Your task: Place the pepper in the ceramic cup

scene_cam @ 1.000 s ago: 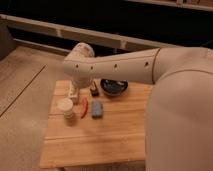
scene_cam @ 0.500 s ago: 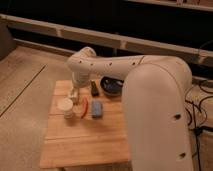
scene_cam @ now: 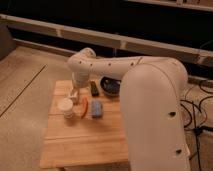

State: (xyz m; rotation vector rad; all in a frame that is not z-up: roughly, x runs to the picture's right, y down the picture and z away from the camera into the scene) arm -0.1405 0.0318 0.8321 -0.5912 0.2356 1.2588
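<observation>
- Camera view: I see the tool (scene_cam: 74,95) low over the tabletop (scene_cam: 80,145), just behind the ceramic cup (scene_cam: 65,106), jaws spread, holding nothing.
- The pepper (scene_cam: 85,107) lies flat on the tabletop between the ceramic cup and the blue block (scene_cam: 96,109), clear of the tool.
- The ceramic cup looks empty to me.
- My read: nothing is done yet; the grasp, lift and drop are all left.

A light wooden desk (scene_cam: 80,142) stands on a speckled floor (scene_cam: 22,100). On it lie 1 blue oblong block (scene_cam: 96,109), 1 dark blue bowl (scene_cam: 110,86) near the far edge, and a small black object (scene_cam: 94,89) just beside the bowl. Black cables (scene_cam: 192,107) trail over the floor.
</observation>
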